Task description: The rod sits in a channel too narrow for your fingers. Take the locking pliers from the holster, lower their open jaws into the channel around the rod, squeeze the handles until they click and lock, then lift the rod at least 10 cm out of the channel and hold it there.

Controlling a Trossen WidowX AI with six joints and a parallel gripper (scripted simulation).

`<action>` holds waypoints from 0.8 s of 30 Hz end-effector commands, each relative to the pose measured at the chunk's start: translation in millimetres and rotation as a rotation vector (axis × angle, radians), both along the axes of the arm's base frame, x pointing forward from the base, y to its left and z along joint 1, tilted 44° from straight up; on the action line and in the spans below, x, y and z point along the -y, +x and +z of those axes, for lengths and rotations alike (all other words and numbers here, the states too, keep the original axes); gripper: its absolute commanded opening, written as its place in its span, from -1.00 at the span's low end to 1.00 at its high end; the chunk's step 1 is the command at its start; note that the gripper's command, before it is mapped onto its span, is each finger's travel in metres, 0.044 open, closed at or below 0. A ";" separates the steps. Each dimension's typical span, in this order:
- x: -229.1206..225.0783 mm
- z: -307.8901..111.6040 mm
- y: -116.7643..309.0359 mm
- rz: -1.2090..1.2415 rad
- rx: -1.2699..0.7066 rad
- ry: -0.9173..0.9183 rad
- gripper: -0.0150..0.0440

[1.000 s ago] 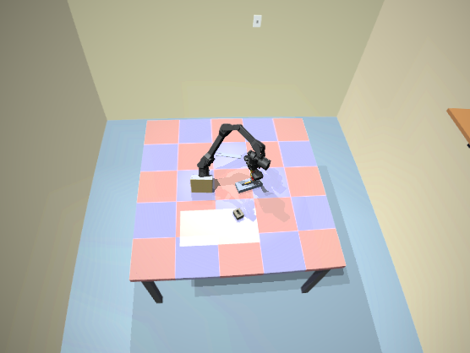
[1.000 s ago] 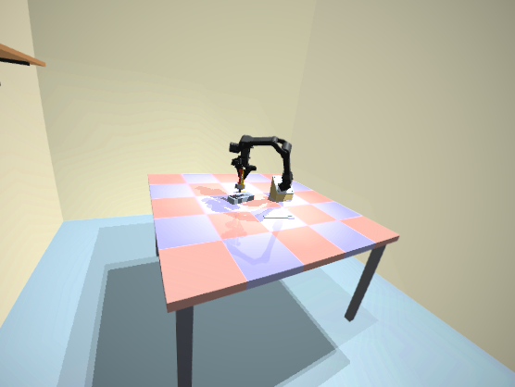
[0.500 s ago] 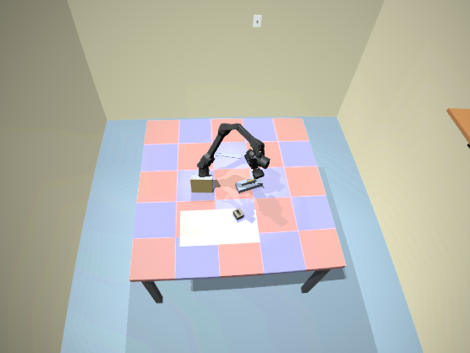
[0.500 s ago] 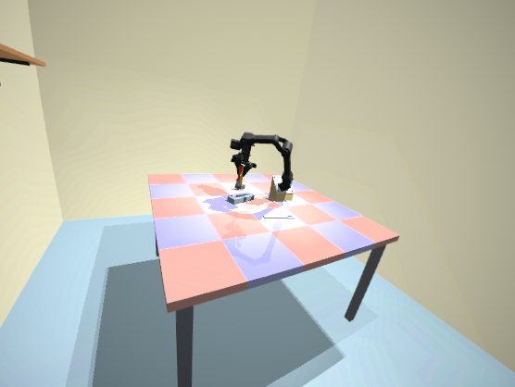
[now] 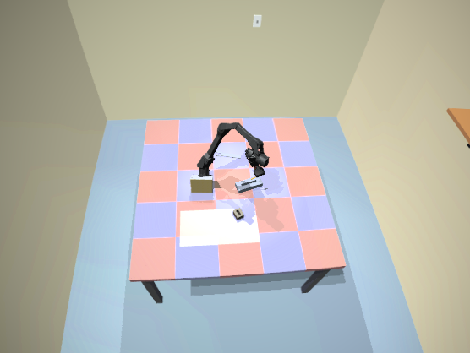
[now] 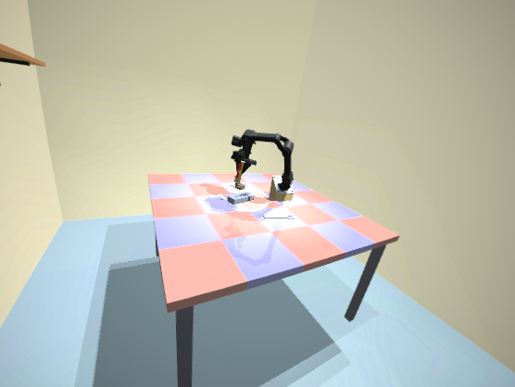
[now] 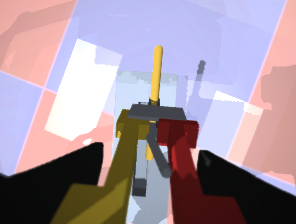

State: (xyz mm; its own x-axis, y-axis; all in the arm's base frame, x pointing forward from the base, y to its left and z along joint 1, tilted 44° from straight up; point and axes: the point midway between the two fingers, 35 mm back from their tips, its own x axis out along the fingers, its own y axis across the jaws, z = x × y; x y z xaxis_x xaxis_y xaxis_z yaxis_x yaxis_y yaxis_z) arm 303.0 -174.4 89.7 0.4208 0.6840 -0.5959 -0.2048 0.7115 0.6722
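Note:
My gripper [image 6: 240, 164] [image 7: 150, 154] is shut on the locking pliers [image 6: 239, 168] [image 7: 181, 155], which hang jaws down with one red and one dark yellow handle. The yellow rod [image 7: 156, 75] [image 5: 254, 179] lies crosswise at the grey jaws and sticks out on both sides of them. It appears held there, above the pale grey channel block [image 5: 243, 188] [image 6: 235, 200] [image 7: 167, 86]. A dark slot shows in the block's top below it. The jaws' grip and whether the pliers are locked cannot be seen clearly. The holster [image 5: 238, 214], a small tan block, stands apart from the pliers.
A white patch of glare lies under and beside the holster. The arm's base stands at a tan box [image 5: 201, 185] [image 6: 281, 193]. A thin grey bar [image 6: 278, 217] lies on the table behind the channel block as seen in the top view.

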 end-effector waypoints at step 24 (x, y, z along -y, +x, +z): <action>25.8 29.0 1.3 -0.100 0.130 0.011 -0.14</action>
State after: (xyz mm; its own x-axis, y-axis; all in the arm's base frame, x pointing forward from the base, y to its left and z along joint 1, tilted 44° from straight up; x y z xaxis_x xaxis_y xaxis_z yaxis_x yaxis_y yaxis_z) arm 304.4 -196.2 113.9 0.5433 0.6504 -0.5309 -0.2124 0.7183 0.6626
